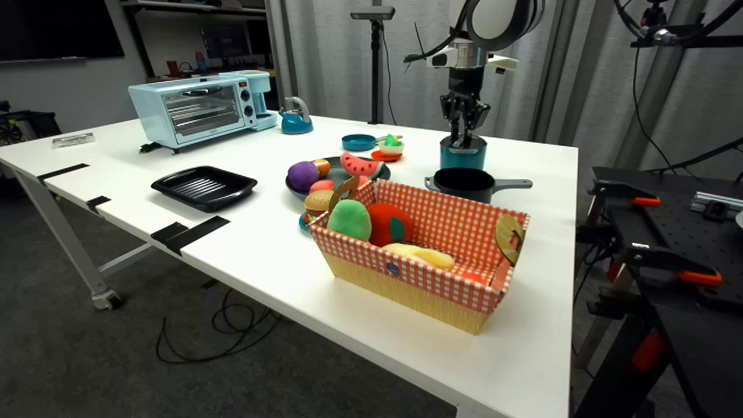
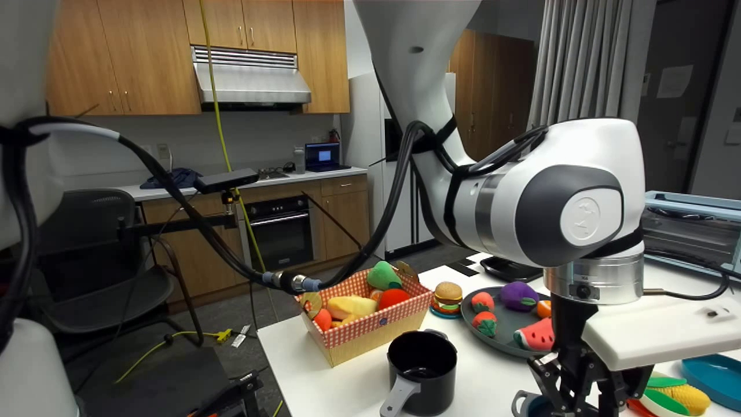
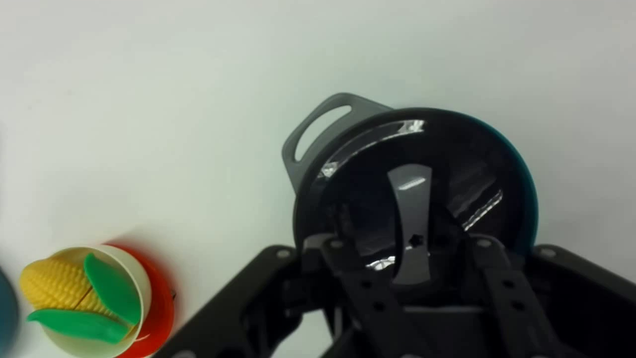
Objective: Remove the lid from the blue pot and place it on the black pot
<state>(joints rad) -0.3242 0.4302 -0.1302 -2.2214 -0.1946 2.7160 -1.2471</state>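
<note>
Atop the blue pot, dark glossy lid (round, grey-handled), gripper jaws parted

Beneath the black end effector, the lid is near-black, its handle grey, the blue pot teal; farther from it, the basket is red-and-white checked over yellow.

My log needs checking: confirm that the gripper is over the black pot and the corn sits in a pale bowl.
Not the black pot: an exterior view shows the gripper over the blue pot. The corn does sit in a pale bowl.
</note>
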